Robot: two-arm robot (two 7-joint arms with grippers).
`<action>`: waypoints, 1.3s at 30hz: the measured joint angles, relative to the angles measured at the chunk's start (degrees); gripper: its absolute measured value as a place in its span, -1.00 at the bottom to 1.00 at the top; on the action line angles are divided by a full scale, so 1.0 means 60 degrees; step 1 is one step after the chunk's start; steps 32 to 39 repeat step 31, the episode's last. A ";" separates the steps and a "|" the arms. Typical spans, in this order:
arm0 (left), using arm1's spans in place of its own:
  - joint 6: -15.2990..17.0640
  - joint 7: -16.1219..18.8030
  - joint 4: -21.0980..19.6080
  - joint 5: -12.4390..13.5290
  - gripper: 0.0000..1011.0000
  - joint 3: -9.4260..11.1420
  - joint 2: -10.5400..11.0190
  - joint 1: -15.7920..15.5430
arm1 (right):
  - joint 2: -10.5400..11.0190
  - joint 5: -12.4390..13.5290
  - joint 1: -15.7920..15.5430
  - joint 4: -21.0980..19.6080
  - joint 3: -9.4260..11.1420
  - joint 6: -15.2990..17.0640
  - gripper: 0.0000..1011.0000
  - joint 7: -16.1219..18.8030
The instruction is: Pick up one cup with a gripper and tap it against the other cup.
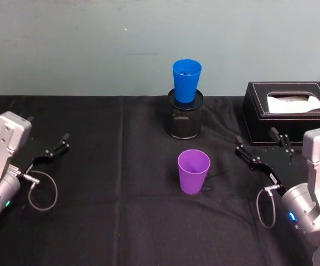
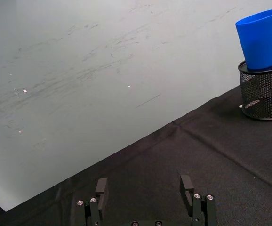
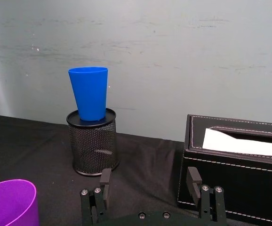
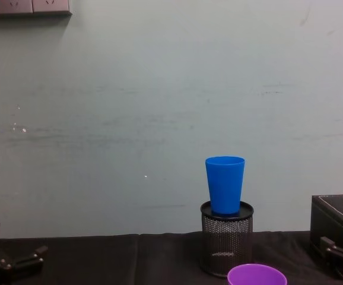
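The purple cup [image 1: 194, 170] [image 3: 9, 202] [image 4: 256, 275] stands upright on the black cloth near the table's middle. Behind it, the blue cup [image 1: 186, 80] [image 2: 260, 40] [image 3: 90, 93] [image 4: 225, 184] sits upright on the top of a black wire-mesh pen holder [image 1: 184, 116] [image 3: 93, 148]. My right gripper [image 1: 256, 136] [image 3: 149, 178] hovers to the right of the purple cup, open and empty. Far to the left, my left gripper [image 1: 57, 145] [image 2: 143, 188] hovers open and empty.
A black tissue box [image 1: 290, 113] [image 3: 235, 165] stands at the back right, just beyond my right gripper. A pale wall runs directly behind the table's far edge. Bare black cloth [image 1: 115, 210] spreads between the purple cup and the left gripper.
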 joint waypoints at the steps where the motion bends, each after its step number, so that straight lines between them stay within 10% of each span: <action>1: 0.0000 0.0000 0.0001 0.0000 0.98 -0.0001 0.0000 0.0000 | 0.0001 0.0002 -0.0002 -0.0004 0.0000 0.0001 0.98 -0.0001; 39: 0.0000 0.0000 0.0001 0.0000 0.98 0.0000 0.0000 0.0000 | 0.0013 0.0010 -0.0012 -0.0031 0.0000 0.0011 0.98 -0.0015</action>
